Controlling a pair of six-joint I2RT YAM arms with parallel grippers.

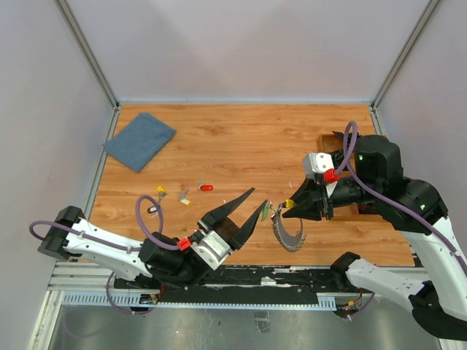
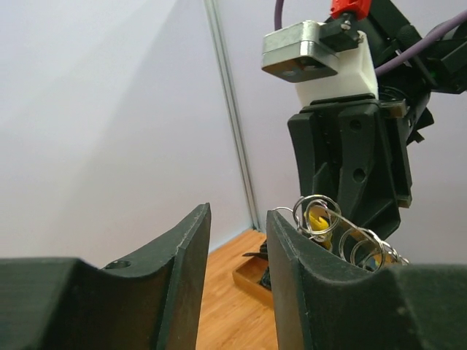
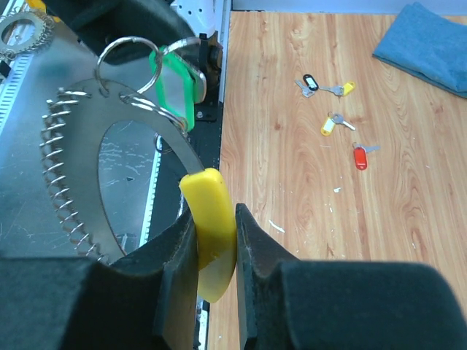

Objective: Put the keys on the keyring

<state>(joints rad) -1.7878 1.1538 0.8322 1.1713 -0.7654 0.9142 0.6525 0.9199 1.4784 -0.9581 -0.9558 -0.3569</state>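
While the keyring [image 1: 288, 232] is being held above the desk's [image 1: 255, 138] near edge by its yellow tag [image 3: 211, 219], pinched between the right fingers [image 3: 252, 255], the left fingers [image 1: 233, 205] are being held parted and empty just beside it. Keys [image 1: 206, 187] are being left loose on the desk, further left.

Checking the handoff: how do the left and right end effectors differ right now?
The left end effector is open and empty; the right end effector is shut on the yellow tag of the keyring. The left only points at the ring; the right carries it. Both have black fingers.
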